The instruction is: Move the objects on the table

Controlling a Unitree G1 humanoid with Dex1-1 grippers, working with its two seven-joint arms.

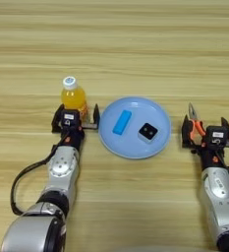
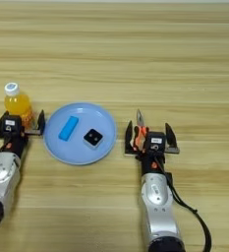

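The small clear bottle of orange drink (image 1: 72, 94) with a white cap stands upright left of a light blue plate (image 1: 133, 149). My left gripper (image 1: 75, 118) is open just in front of the bottle, a finger on either side of its base. On the plate lies the tiny black cube (image 1: 148, 132) with two white dots on top. The orange-handled pliers (image 1: 195, 123) lie right of the plate, their tips pointing away from me. My right gripper (image 1: 206, 131) is open around the pliers' handles. All of this rests on the light-wood table (image 1: 135, 49).
A small blue block (image 1: 122, 122) lies on the plate (image 2: 71, 155), left of the cube (image 2: 93, 138). The plate sits between my two grippers. Bare wood stretches across the far half of the table.
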